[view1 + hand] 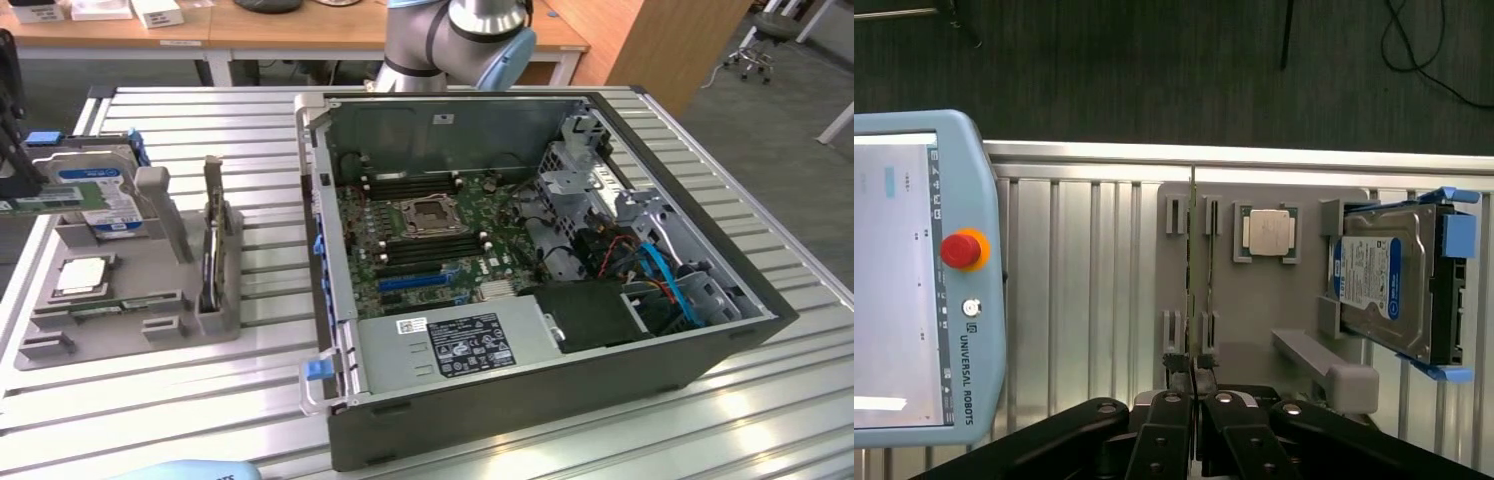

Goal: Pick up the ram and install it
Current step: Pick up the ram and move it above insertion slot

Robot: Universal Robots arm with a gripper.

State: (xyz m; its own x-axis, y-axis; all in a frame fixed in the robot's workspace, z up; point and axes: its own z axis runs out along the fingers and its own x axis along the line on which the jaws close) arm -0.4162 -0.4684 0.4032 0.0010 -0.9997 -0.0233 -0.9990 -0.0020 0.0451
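In the wrist view my gripper (1194, 362) is shut, its black fingertips (1179, 362) pressed together on the ram (1193, 260). The ram shows edge-on as a thin olive-green line. It runs from the fingertips out over the grey fixture tray (1254, 330) and just past the tray's far edge. It hangs above the tray's two pairs of slot brackets, between them. In the exterior view the open computer case (534, 400) lies on its side. Its green motherboard (400, 250) faces up, with dark memory slots on both sides of the processor socket (430, 213).
The fixture tray (147, 270) also holds a silver hard drive (1384, 280) with a blue label and a square silver processor chip (1269, 232). A tall thin dark plate (214, 240) stands on the tray's side nearest the case. A teach pendant (914, 280) lies on the slatted table beside the tray.
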